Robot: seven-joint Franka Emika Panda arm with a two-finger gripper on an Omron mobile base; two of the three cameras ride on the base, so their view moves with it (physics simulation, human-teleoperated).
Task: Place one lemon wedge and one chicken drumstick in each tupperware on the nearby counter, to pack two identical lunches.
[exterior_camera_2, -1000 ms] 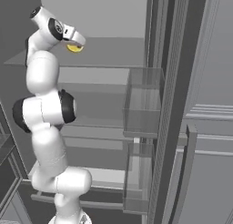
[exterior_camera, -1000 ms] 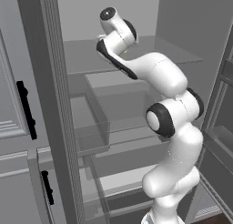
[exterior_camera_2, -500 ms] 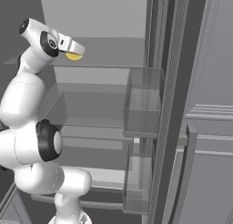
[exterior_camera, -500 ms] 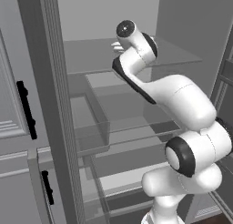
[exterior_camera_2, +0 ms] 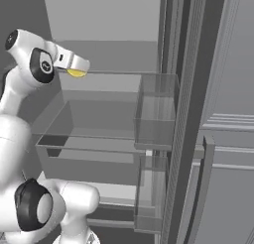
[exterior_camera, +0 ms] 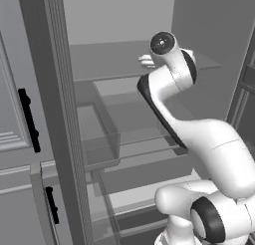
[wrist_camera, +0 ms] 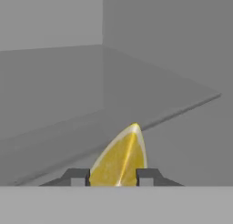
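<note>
Reaching into the open fridge, the gripper (wrist_camera: 113, 176) had its two dark fingertips (wrist_camera: 77, 176) set against either side of a deep yellow, pointed lemon wedge (wrist_camera: 120, 158), and the jaws stood narrow with the wedge filling the gap between them; it read as a grip on the wedge, though how firm could not be told. From the right base view the same wedge (exterior_camera_2: 76, 73) showed as a yellow sliver under the white hand (exterior_camera_2: 69, 62), just above the upper glass shelf (exterior_camera_2: 119, 82). Beyond the wedge, that shelf (wrist_camera: 150, 104) ran back bare to the grey rear wall (wrist_camera: 50, 18). Lower in the fridge sat a clear drawer (exterior_camera_2: 94, 139), with clear door bins (exterior_camera_2: 156, 111) to its right.

By my judgement the step in hand was carrying the first lemon wedge back out of the fridge. Next would call for drawing the arm (exterior_camera: 199, 134) back out past the door frame (exterior_camera: 55, 114), and carrying the wedge to a tupperware on the counter
</note>
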